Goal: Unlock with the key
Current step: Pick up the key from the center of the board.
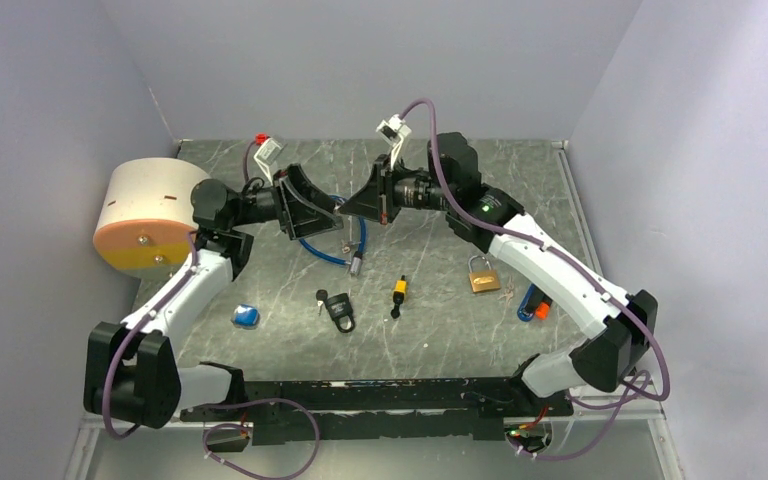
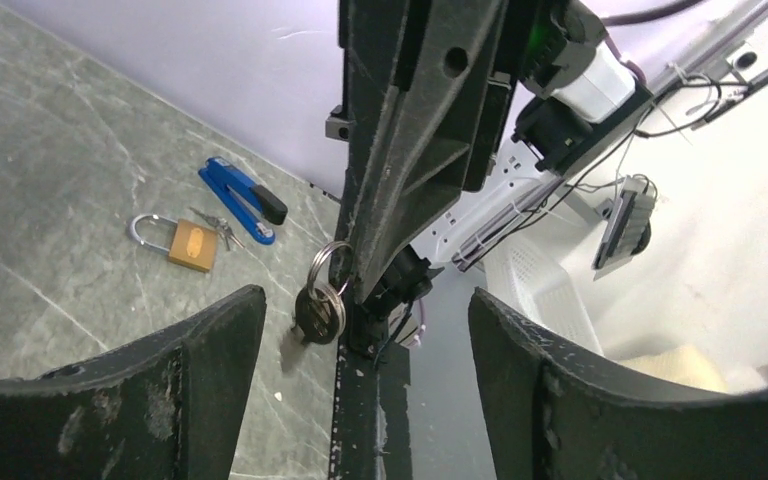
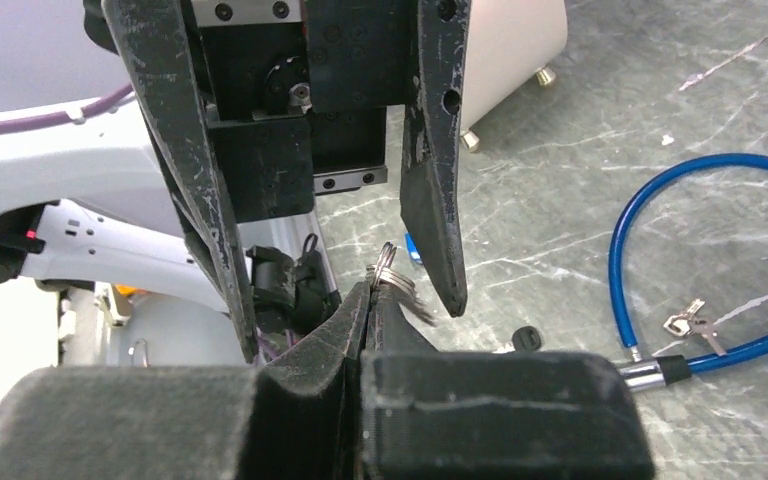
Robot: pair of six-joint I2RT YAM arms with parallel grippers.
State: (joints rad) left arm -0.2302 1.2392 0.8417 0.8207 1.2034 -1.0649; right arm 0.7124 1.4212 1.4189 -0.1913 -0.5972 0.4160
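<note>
My right gripper [image 3: 368, 300] is shut on a steel key ring [image 3: 392, 275], held up over the middle of the table. In the left wrist view, a dark-headed key [image 2: 318, 312] hangs from that ring [image 2: 328, 268]. My left gripper [image 2: 365, 330] faces it at close range, open wide, its fingers [image 3: 438, 170] on either side of the ring without touching it. From above, the two grippers [image 1: 332, 205] [image 1: 352, 208] meet tip to tip. A black padlock [image 1: 340, 308], a brass padlock [image 1: 482, 275] and a blue cable lock [image 1: 325, 250] lie on the table.
A cream and yellow drum [image 1: 145, 215] stands at the left wall. A yellow and black item [image 1: 399, 292], a small blue object [image 1: 246, 316] and a blue and orange object [image 1: 535, 305] lie near the front. Loose keys [image 1: 505, 295] rest beside the brass padlock.
</note>
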